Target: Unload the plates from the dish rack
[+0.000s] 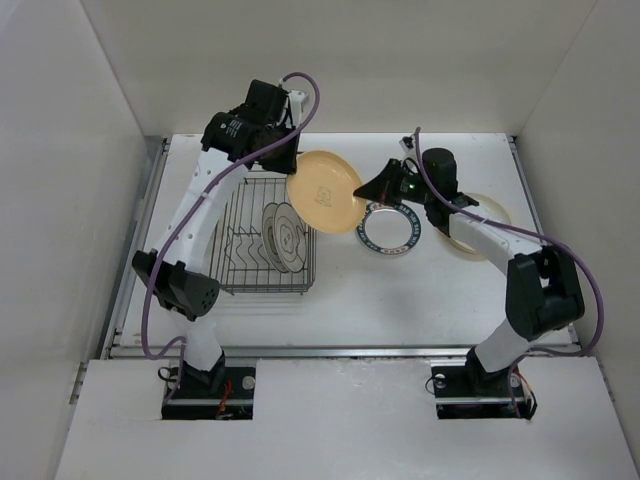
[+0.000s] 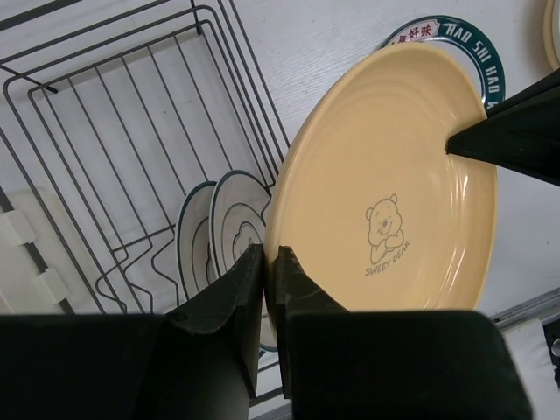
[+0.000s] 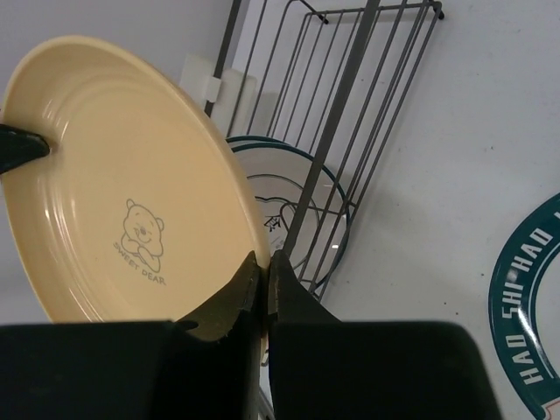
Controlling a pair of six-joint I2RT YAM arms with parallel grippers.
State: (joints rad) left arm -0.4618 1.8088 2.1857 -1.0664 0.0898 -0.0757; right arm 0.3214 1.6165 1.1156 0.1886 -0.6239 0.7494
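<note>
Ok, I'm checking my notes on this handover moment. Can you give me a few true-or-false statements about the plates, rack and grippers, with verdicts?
1. The left gripper and the right gripper both pinch the rim of the yellow bear plate. True.
2. The dish rack holds no plates. False: two white dark-rimmed plates stand upright in it.
3. A green-rimmed plate lies flat on the table, to the right of the dish rack. True.
4. The yellow bear plate rests flat on the table. False: it is held tilted in the air between the two grippers.
</note>
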